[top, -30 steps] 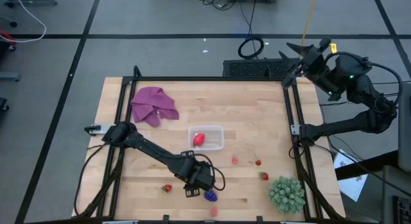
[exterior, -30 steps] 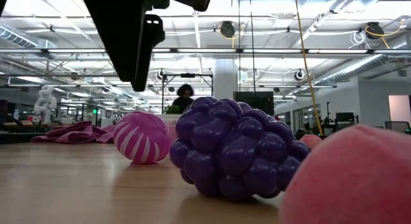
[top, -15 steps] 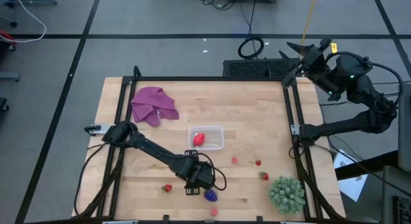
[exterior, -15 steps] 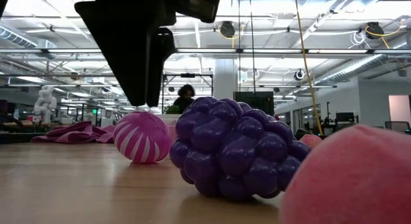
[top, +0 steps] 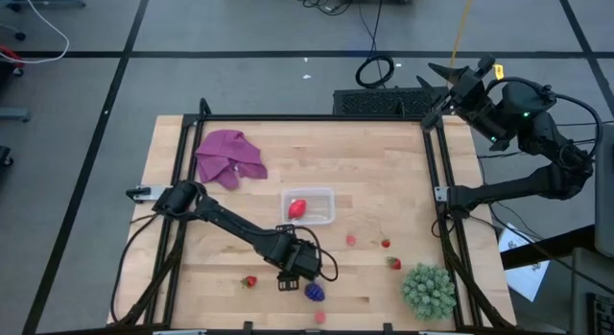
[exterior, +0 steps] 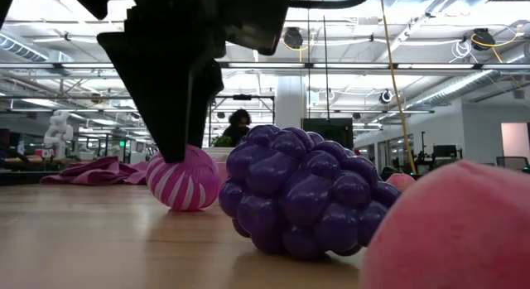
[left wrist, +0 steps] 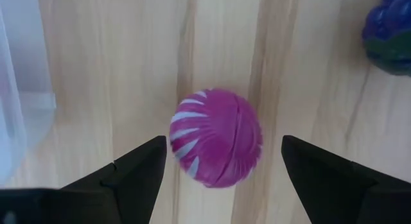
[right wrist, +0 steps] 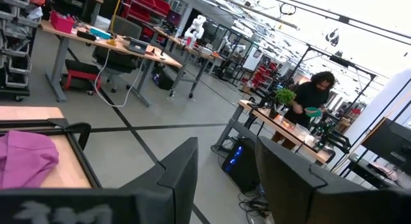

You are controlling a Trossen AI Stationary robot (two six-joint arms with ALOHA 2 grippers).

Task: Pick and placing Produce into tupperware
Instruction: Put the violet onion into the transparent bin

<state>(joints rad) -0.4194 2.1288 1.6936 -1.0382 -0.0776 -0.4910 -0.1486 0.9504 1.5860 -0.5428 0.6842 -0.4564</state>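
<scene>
A magenta white-striped ball (left wrist: 216, 138) lies on the table near the front edge. It also shows in the low view (exterior: 189, 188). My left gripper (left wrist: 225, 143) is open above it, pointing down, one finger on each side and clear of it. In the high view my left gripper (top: 295, 268) hides the ball. A dark purple bumpy fruit (top: 315, 292) and a pale pink fruit (top: 319, 317) lie just beside it. The clear tub (top: 324, 194) holds a red fruit (top: 297, 208). My right gripper (top: 434, 93) waits open beyond the table's far right corner.
Small red strawberries lie at the front left (top: 249, 281) and right of centre (top: 386, 243) (top: 393, 263), with a small pink fruit (top: 351, 240). A green spiky plant (top: 428, 290) stands at the front right. A purple cloth (top: 228, 157) lies at the far left.
My left gripper has gone down toward the magenta ball, staying open; in the low view its fingers now reach down to the ball's height. Nothing on the table has moved.
</scene>
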